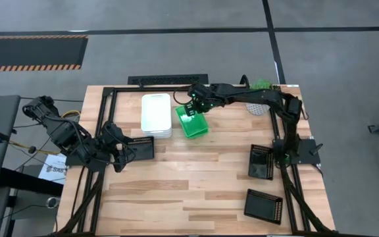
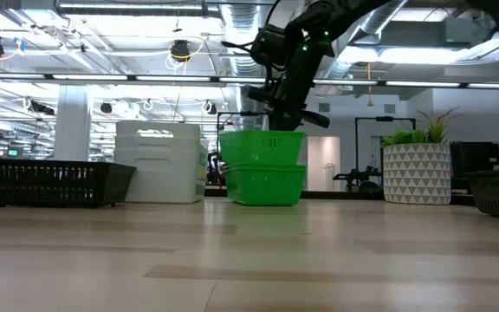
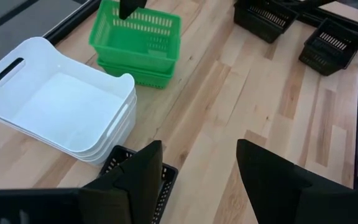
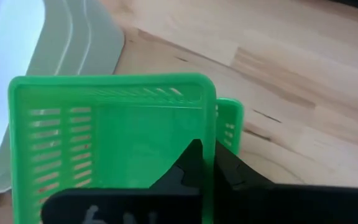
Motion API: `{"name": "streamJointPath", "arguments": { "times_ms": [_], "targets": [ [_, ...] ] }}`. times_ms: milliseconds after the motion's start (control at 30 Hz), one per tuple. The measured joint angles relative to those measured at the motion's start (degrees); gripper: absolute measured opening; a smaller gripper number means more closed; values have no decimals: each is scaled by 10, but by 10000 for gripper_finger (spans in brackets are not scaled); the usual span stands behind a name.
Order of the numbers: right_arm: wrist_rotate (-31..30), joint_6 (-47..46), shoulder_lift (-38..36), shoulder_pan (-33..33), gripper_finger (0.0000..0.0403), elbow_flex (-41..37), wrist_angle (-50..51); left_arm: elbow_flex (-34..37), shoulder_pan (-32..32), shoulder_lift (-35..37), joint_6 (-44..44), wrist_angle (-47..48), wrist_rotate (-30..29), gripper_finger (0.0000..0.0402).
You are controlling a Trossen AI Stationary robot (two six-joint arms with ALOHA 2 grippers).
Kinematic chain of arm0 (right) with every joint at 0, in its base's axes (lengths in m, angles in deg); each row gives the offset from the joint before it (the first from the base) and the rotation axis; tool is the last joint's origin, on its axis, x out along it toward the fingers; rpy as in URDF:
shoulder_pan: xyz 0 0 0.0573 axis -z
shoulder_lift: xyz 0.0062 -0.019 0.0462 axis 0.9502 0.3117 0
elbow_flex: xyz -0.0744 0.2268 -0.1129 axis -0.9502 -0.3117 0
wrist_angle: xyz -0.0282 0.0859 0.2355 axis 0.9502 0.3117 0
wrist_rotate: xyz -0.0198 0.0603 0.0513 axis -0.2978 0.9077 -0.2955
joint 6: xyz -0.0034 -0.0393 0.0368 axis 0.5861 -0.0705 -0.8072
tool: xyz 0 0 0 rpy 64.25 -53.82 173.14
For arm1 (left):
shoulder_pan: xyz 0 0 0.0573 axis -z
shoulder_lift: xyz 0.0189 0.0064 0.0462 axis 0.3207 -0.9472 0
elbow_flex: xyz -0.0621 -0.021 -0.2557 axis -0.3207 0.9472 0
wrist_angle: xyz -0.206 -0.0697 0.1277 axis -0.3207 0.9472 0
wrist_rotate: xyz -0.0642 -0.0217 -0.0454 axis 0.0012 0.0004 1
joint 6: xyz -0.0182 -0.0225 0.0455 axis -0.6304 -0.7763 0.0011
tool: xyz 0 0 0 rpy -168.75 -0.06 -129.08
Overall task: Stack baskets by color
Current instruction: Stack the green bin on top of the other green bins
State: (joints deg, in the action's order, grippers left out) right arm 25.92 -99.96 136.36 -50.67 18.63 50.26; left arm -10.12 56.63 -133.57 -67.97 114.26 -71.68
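Observation:
Two green baskets are nested on the table's far middle: the upper one (image 1: 191,120) sits in the lower one (image 2: 265,184), whose corner (image 4: 229,122) pokes out beside it. My right gripper (image 1: 195,105) is shut on the upper basket at its far end. A stack of white baskets (image 1: 156,115) rests on the table just left of them. My left gripper (image 1: 125,155) waits open at the table's left, above a black basket (image 3: 137,167), with nothing between its fingers. My right gripper holds the upper green basket by the rim of a wall (image 4: 209,134), near a corner at its far end. One finger (image 4: 188,167) is inside the basket and one (image 4: 236,174) outside, slanting down from above. The basket sits nested in the lower green one, slightly askew.
Two more black baskets (image 1: 262,161) (image 1: 263,205) lie at the table's right, near the right arm's base. A potted plant (image 1: 262,85) stands at the far right corner. Bare wood spreads across the middle and near part of the table (image 1: 189,191).

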Motion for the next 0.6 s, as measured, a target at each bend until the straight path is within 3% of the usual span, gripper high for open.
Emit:
{"name": "streamJointPath", "arguments": {
  "times_ms": [233, 600],
  "targets": [
    [-10, -4, 0, 0, 12, 0, 2, 0, 0, 0, 0, 0, 0, 195],
    [-20, 1, 0, -1, 38, 0, 13, 0, 0, 0, -1, 0, 0, 195]
  ]
}}
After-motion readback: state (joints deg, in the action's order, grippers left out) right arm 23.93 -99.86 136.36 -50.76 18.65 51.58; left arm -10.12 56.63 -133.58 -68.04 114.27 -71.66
